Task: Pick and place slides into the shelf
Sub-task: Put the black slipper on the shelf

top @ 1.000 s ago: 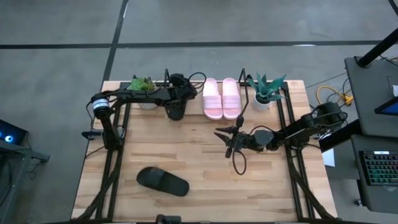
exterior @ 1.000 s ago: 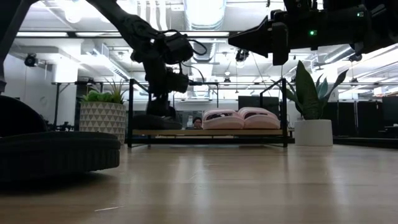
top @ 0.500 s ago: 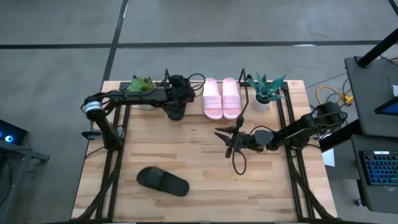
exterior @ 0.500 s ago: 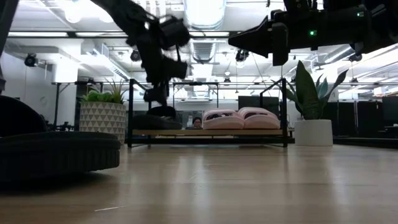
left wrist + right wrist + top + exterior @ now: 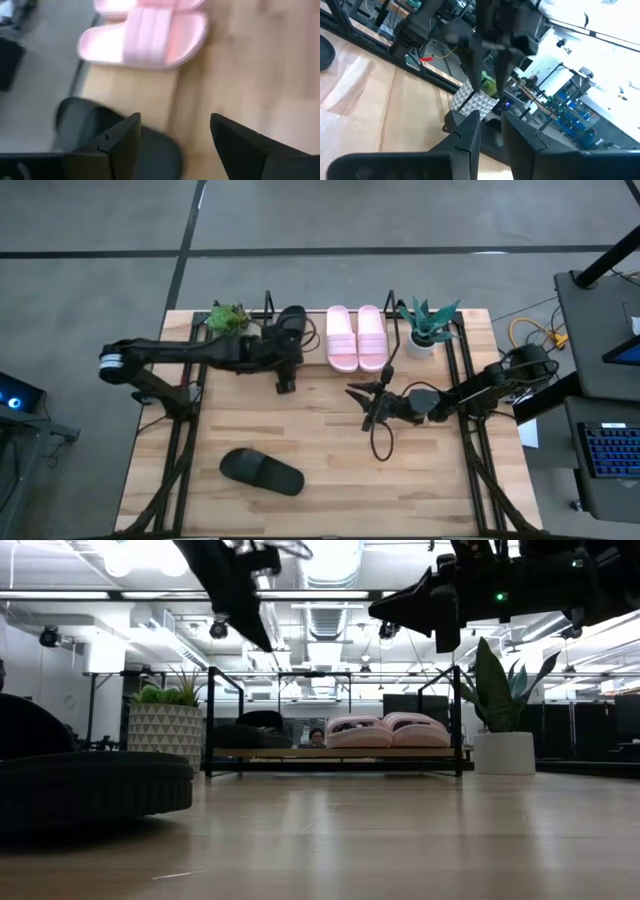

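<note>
One black slide (image 5: pixel 292 322) (image 5: pixel 250 730) (image 5: pixel 95 130) lies sole-down on the left part of the shelf (image 5: pixel 268 302) (image 5: pixel 458 720). The two pink slides (image 5: pixel 357 338) (image 5: pixel 385 730) (image 5: pixel 145 35) lie side by side to its right. The other black slide (image 5: pixel 262 472) (image 5: pixel 80 790) rests on the table near the front edge. My left gripper (image 5: pixel 284 383) (image 5: pixel 172 130) hangs open, raised above the table just in front of the shelved black slide. My right gripper (image 5: pixel 360 408) (image 5: pixel 491 125) hovers open in the air over mid-table, right of centre.
A potted plant (image 5: pixel 230 317) stands at the shelf's left end and another (image 5: pixel 430 325) at its right end. Black frame rails (image 5: pixel 185 440) run along both sides of the wooden table. Bare wood lies between the shelf and the front black slide.
My left gripper has come up off the black slide on the shelf, rising well above it and drawing back toward the table's near edge. The black slide stays lying on the shelf's left part.
</note>
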You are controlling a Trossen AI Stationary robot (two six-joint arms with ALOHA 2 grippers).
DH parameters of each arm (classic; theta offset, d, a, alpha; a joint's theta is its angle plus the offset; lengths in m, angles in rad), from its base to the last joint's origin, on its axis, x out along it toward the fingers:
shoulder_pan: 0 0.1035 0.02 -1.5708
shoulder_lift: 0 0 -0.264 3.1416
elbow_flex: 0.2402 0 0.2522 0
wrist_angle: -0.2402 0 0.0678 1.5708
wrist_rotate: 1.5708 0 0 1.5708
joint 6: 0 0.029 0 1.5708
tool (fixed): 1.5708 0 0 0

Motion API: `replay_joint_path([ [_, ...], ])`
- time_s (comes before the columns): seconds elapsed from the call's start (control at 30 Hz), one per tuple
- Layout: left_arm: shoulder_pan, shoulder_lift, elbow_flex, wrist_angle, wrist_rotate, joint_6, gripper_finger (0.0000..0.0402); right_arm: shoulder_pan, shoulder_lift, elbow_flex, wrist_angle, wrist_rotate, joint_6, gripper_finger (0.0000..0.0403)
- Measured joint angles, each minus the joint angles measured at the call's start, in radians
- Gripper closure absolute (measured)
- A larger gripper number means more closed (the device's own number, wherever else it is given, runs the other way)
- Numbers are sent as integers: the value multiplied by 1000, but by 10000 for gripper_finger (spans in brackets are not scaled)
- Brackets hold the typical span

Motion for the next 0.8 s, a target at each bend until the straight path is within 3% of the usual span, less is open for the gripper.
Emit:
replay_joint_path([
  [0.13,-78,-52,-1,-40,53,-167,178,0,-3,15,14,40,-27,325],
  [0.3,-175,-71,-1,-111,136,-386,178,0,-5,48,3,193,-29,321],
  [0.43,-247,-41,-1,-188,269,-553,178,0,-5,66,-2,309,-30,327],
  [0.6,-326,41,7,-265,292,-743,178,0,-5,66,-3,336,-39,335],
  [0.8,-376,133,13,-286,406,-960,178,0,-5,66,-3,336,-66,330],
])
